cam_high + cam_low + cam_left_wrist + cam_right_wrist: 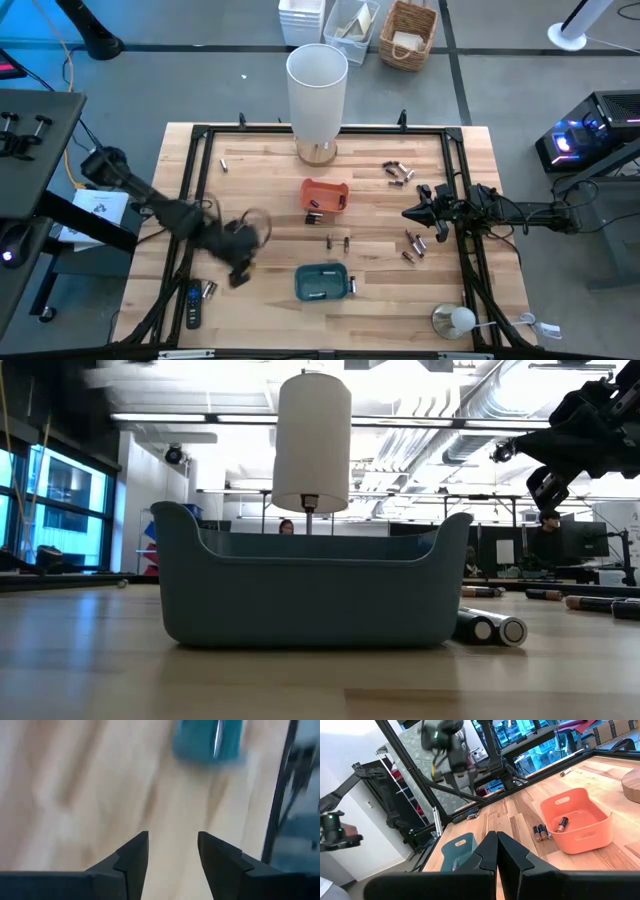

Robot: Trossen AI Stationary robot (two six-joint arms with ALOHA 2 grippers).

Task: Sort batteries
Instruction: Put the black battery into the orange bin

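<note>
Worktop: pale wood butcher-block (270,300) inside a black frame, open lab room behind it; a tall white cylinder (317,95) stands at the far edge

Orange tray: (324,195) mid-worktop; the right wrist view shows at least one battery lying inside it (561,824) and a couple more parked just outside its wall (540,832); so that bin's started, not finished

Teal tray: (322,282) nearer the front; something slim and silvery lies in it, can't tell for sure it's a battery; two batteries sit right beside its wall (490,628)

Still loose: cluster near the far right (398,173), another bunch at right-middle (414,245), a pair between the trays (337,241), one lone one far left (224,165), a couple by the black remote (193,308) at front left (209,290)

Left hand: (172,852) fingers apart, nothing between them; hovering over bare wood left of the teal tray

Right hand: (496,851) fingers pressed together, empty; parked over the right edge of the worktop

Progress guess: early-ish; most batteries are still scattered, looks like plenty of trips left
</note>
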